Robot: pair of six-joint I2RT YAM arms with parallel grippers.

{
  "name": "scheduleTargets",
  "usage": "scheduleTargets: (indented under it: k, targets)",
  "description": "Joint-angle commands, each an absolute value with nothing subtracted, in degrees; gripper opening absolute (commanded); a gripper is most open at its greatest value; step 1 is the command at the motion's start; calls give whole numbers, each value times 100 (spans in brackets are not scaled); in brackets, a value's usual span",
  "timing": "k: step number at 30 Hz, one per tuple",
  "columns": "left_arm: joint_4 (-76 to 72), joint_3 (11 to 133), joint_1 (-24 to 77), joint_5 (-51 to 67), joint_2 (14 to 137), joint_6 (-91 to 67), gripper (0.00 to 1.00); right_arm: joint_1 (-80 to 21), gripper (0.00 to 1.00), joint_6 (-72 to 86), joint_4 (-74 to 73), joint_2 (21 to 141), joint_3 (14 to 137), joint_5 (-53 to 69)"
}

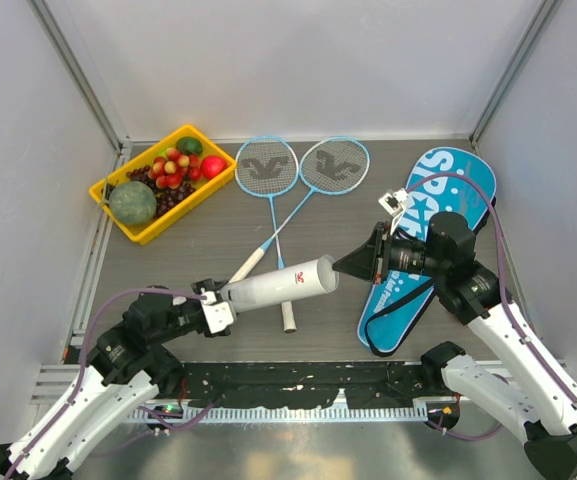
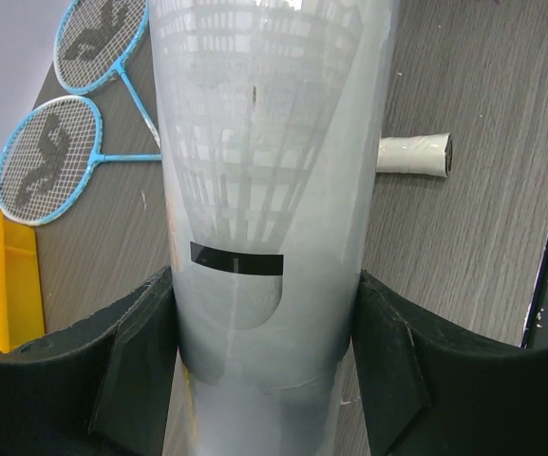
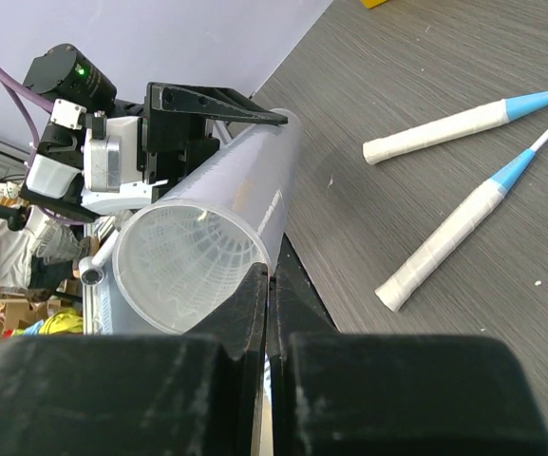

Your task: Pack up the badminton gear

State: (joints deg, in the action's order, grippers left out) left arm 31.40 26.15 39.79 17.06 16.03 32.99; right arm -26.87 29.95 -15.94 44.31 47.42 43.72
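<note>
One long white plastic tube [image 1: 280, 284], held at a slant left of the blue racket bag [image 1: 446, 215], points its open mouth toward that bag, left gripper [image 1: 223, 300] clamping its base, right gripper [image 1: 340, 266] pinched closed at its rim.

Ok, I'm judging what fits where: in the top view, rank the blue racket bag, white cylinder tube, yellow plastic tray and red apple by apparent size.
Largest: blue racket bag.
Next, unsure: yellow plastic tray and white cylinder tube; similar length, tray wider, tube held off the table, nearer the camera.
Smallest: red apple.
</note>
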Motion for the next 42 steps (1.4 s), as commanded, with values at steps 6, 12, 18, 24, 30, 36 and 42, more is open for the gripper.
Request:
scheduleTargets:
  k: [6, 12, 18, 24, 30, 36, 42]
  targets:
    - [2619, 2883, 3990, 1749, 1582, 3278, 0, -2848, 5, 3120, -1256, 4553, 4737, 4237]
    - [2628, 2883, 3990, 1696, 1564, 3261, 0, -2865, 5, 2953, -1590, 4527, 4808, 4052]
    - [2610, 2892, 3990, 1731, 1582, 3261, 0, -2856, 6, 2910, -1739, 4544, 4913, 3885]
    - [2619, 2900, 3990, 1731, 1608, 3270, 0, -2856, 36, 2970, -1776, 4535, 5045, 3850]
    - [2593, 2892, 3999, 1775, 1565, 3226, 0, -2856, 52, 3216, -1556, 4403, 5045, 3876]
    - [2558, 2856, 3990, 1819, 1538, 3226, 0, -2856, 61, 3383, -1231, 4473, 4957, 4244]
    - [2479, 2865, 3990, 1942, 1503, 3129, 0, -2856, 61, 3630, -739, 4509, 4746, 4552]
